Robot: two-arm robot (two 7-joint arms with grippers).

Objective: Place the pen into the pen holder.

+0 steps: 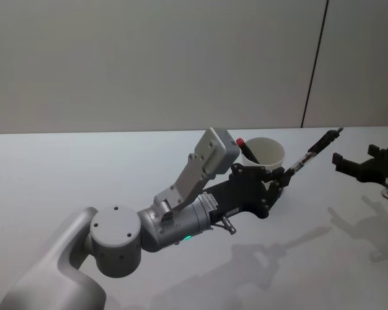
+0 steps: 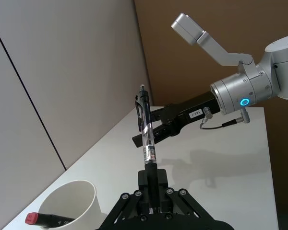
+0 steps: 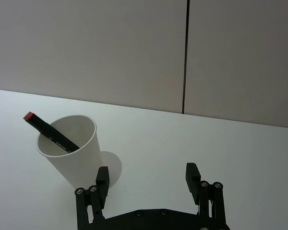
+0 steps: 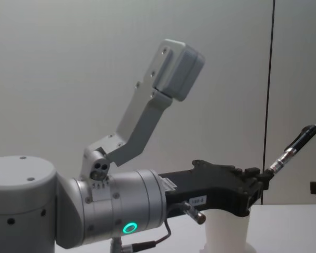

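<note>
My left gripper (image 1: pixel 284 175) is shut on the lower end of a black and clear pen (image 1: pixel 315 150). The pen slants up and away to the right, off the table. In the left wrist view the pen (image 2: pixel 145 129) stands straight out from the shut fingers (image 2: pixel 157 184). Just behind and left of this gripper stands the pen holder (image 1: pixel 266 151), a white paper cup. A black marker with a red cap (image 3: pixel 29 116) leans inside it. My right gripper (image 3: pixel 148 179) hovers open to the right of the cup (image 3: pixel 72 153), with nothing in it.
The white table (image 1: pixel 84 174) runs back to a grey panelled wall with a dark vertical seam (image 1: pixel 313 64). The left arm's silver forearm and wrist camera bracket (image 1: pixel 204 165) stretch across the middle. The right arm (image 2: pixel 245 93) shows beyond the pen.
</note>
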